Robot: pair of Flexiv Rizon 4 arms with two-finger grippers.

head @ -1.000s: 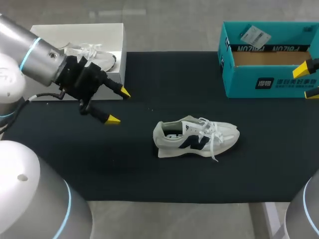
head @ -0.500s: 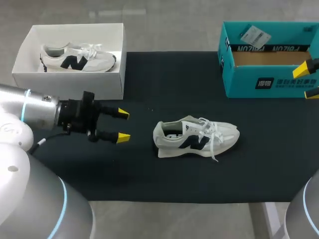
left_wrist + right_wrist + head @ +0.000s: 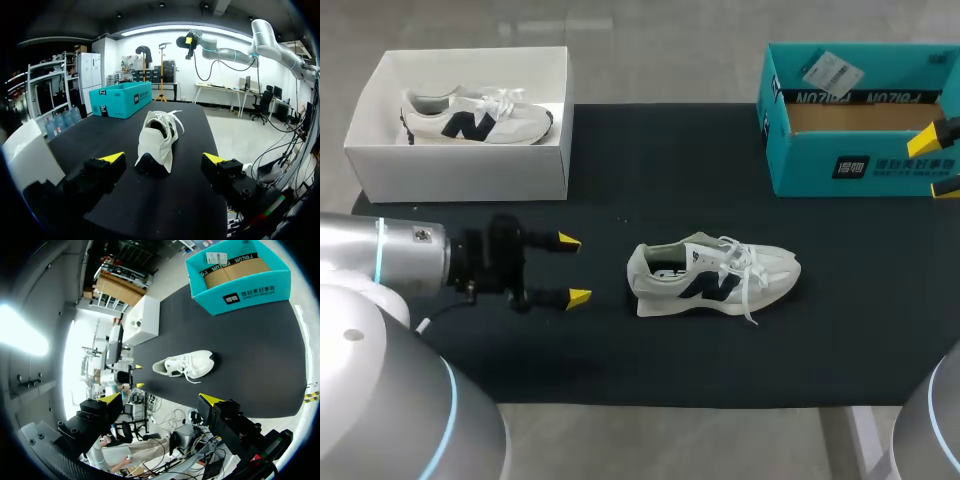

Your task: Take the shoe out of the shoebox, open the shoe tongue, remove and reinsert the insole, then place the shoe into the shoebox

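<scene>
The left gripper (image 3: pixel 573 268) is positioned over the mat (image 3: pixel 620 360), fingers apart, tips toward the heel of the white shoe (image 3: pixel 712 278). A second shoe (image 3: pixel 475 116) lies in the white box (image 3: pixel 460 165). The teal shoebox (image 3: pixel 865 165) stands at far right.

Left gripper (image 3: pixel 573 268): level, near the heel of the white lace-up sneaker (image 3: pixel 712 278), fingers spread and aimed at it. Right gripper (image 3: pixel 942 162): fingers spread, well apart from the sneaker, on its toe side.
</scene>
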